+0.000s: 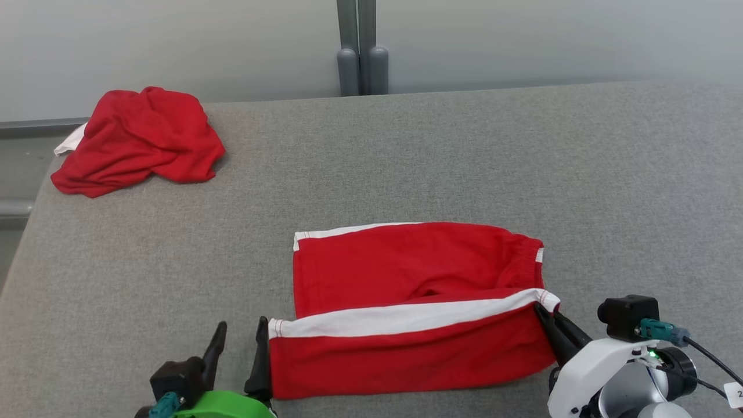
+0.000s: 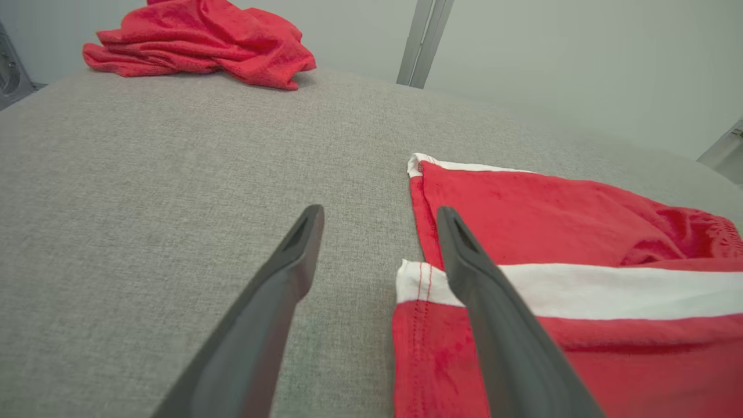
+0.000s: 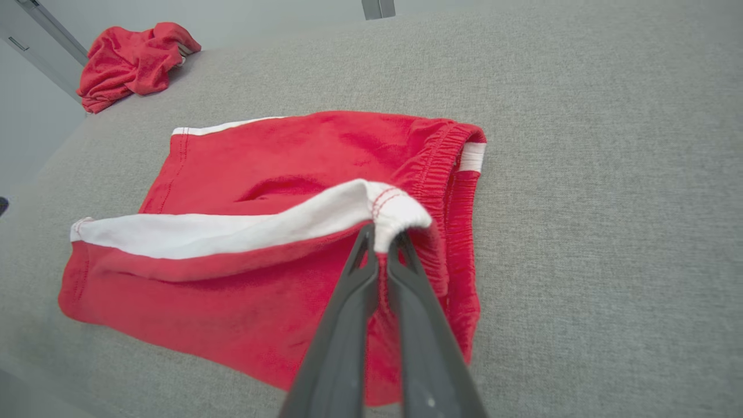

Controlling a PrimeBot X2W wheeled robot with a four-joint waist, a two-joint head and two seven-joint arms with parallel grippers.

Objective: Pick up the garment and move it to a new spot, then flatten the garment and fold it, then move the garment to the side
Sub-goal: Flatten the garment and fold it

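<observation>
Corners first: right gripper (image 1: 544,313) pinching white waistband corner (image 1: 545,297) of shorts (image 1: 406,267), left gripper (image 1: 242,324) splayed wide at hem corner (image 1: 280,328); clamp hem, then lift both level.

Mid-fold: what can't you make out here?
Left wrist view: left tool's finger covers the hem of the folded red fabric shorts with white stripes; contact unclear.
Same view: crumpled red cloth heap, top cut off.
Right wrist view: layers in the right tool, hidden by bunched cloth.
</observation>
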